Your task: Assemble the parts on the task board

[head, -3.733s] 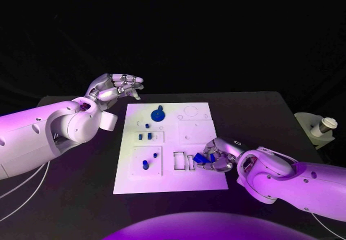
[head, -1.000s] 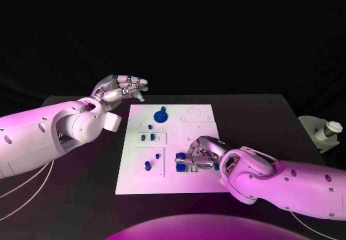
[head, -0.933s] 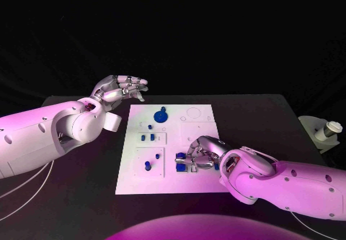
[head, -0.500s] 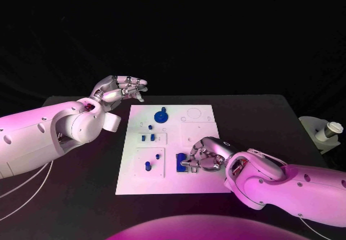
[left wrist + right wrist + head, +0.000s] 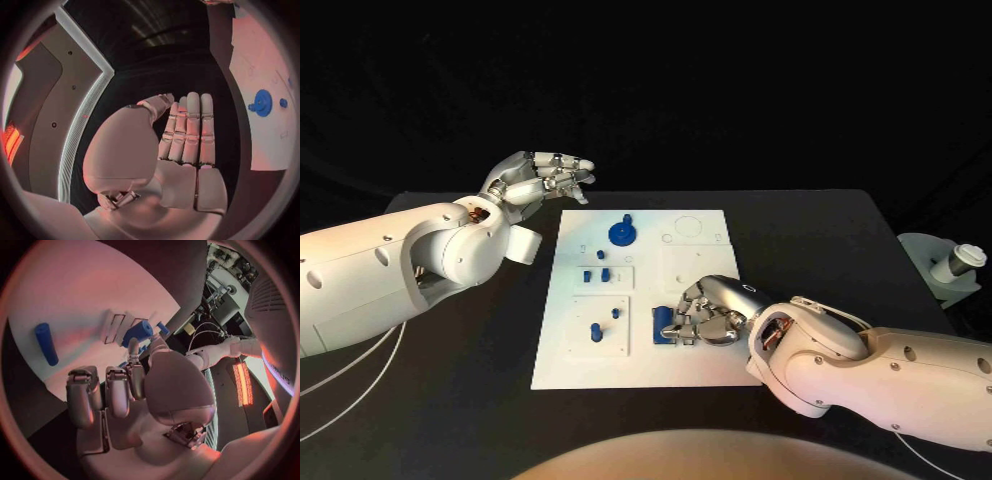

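Note:
The white task board lies mid-table. My right hand hovers over its near right part, fingers curled, their tips above an upright blue part at the narrow slots. The right wrist view shows that blue part near the fingertips beside the slot frames, and a blue cylinder lying loose on the board. A round blue part sits at the board's far end, with small blue parts in the left panels. My left hand hovers beyond the far left corner, fingers curled, holding nothing.
A pale holder with a small cup stands off the table's right edge. Thin cables hang by my left arm. The left wrist view shows the round blue part on the board, away from my left hand.
My right hand has shifted left across the board, and the upright blue part now shows just left of its fingertips. My left hand has stayed where it was.

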`<state>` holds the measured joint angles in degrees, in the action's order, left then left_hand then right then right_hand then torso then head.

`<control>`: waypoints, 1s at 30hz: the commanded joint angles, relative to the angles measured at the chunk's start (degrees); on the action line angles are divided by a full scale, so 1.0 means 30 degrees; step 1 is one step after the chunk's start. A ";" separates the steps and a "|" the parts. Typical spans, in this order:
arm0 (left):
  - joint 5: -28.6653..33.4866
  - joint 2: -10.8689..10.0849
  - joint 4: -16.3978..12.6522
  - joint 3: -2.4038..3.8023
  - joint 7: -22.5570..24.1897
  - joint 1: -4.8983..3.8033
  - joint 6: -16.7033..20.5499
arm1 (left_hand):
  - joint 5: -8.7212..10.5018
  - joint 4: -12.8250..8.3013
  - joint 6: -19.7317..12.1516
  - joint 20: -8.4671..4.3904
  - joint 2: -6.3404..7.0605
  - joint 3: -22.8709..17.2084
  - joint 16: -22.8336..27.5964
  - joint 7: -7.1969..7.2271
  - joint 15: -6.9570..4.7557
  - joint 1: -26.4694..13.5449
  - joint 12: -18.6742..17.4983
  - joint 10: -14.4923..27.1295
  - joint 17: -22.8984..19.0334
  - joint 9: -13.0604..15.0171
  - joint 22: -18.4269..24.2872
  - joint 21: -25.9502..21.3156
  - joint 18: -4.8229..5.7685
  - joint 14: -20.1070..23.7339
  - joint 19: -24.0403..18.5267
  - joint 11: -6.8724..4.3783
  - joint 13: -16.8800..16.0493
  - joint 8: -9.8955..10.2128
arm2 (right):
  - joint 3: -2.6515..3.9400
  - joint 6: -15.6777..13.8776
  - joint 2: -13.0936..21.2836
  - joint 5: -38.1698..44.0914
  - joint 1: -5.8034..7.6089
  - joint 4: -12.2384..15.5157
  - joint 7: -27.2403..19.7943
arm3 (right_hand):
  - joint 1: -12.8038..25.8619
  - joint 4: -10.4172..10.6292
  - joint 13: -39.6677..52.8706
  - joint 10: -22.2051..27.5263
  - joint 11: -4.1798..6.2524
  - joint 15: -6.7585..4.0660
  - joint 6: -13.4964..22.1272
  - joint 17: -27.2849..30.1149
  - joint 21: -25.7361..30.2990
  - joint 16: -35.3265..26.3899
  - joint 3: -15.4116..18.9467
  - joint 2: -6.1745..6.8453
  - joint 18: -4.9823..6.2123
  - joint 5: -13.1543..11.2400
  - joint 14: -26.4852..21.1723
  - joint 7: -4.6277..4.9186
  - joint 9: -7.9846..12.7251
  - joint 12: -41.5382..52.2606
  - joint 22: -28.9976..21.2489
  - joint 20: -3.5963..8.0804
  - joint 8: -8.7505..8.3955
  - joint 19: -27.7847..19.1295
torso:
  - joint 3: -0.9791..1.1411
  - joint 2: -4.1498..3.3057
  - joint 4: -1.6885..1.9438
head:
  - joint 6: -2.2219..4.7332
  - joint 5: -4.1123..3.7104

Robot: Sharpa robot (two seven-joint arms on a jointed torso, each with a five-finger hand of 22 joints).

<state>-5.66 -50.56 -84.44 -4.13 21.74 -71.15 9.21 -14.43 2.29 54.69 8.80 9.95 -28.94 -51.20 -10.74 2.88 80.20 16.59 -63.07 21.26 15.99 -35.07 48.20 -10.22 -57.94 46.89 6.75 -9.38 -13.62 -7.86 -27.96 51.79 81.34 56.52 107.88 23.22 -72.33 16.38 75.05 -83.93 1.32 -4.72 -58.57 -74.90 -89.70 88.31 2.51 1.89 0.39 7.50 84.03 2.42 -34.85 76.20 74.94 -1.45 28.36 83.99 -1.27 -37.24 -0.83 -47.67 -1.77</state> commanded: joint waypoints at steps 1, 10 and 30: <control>-0.0037 0.0030 -0.0064 0.0011 0.0072 -0.0014 -0.0238 | -0.0132 0.0101 -0.0063 0.0061 -0.0040 -0.0027 0.0085 -0.0007 0.0062 -0.0123 0.0083 0.0108 0.0027 -0.0020 0.0035 -0.0105 -0.0047 -0.0005 -0.0117 -0.0006 -0.0010 0.0035 | 0.0002 0.0610 -0.0123 0.0182 0.0007 -0.0235 0.0055 | -0.0005 0.0080 0.1922 -0.0280 0.0156 -0.0147 -0.0071 -0.3688 -0.0071 0.0092 -0.0045 -0.0228 -0.0123 0.0049 0.1731 -0.0051 0.0030 0.0061 0.5012 0.0091 -0.0053 0.1992 | -0.0017 -0.0027 0.0031 | -0.0045 -0.0015; -0.0035 0.0008 -0.0064 0.0011 0.0054 -0.0016 -0.0240 | -0.0131 0.0125 -0.0064 0.0066 -0.0056 -0.0031 0.0083 -0.0011 0.0068 -0.0149 0.0086 0.0113 0.0031 -0.0022 0.0042 -0.0117 -0.0046 -0.0005 -0.0114 -0.0001 -0.0012 0.0033 | 0.0002 0.1022 -0.0297 0.0487 0.0014 -0.0694 0.0426 | -0.0681 -0.0041 0.1965 -0.0304 0.0227 -0.0200 -0.0085 -0.3684 0.0005 0.0089 -0.0401 -0.0479 -0.0107 0.0426 0.1729 -0.0134 0.0110 0.0085 0.4990 0.0122 -0.0110 0.1966 | 0.0015 -0.0007 0.0011 | -0.0189 0.0040; -0.0035 -0.0014 -0.0026 0.0009 0.0034 -0.0016 -0.0209 | -0.0137 0.0146 -0.0061 0.0070 -0.0089 -0.0049 0.0080 -0.0010 0.0070 -0.0161 0.0092 0.0117 0.0036 -0.0024 0.0049 -0.0129 -0.0048 -0.0005 -0.0107 -0.0001 -0.0014 0.0027 | 0.0001 0.1150 0.0109 0.0835 0.0013 -0.0454 0.0357 | -0.1658 0.0086 0.1973 -0.0288 0.0228 -0.0221 -0.0198 -0.3661 0.0041 0.0071 -0.0805 0.0324 -0.0099 0.0004 0.1721 -0.0116 0.0298 -0.0006 0.4980 0.0166 -0.0217 0.1954 | 0.0006 0.0000 -0.0015 | -0.0221 0.0062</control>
<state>-5.68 -50.66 -84.42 -4.14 21.58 -71.15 9.22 -14.63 2.45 54.69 8.80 9.95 -29.10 -51.20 -10.74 2.88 80.21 16.59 -63.08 21.31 16.00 -35.02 48.20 -10.22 -57.94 46.90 6.75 -9.38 -13.62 -7.85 -24.77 52.04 82.86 56.61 106.32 24.15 -77.38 16.24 75.29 -83.92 1.72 -5.11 -58.78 -74.90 -89.69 88.31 0.16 2.27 0.39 7.85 84.04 2.22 -34.01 76.48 74.91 -1.46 27.91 83.99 -1.24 -37.23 -0.90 -48.33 -1.53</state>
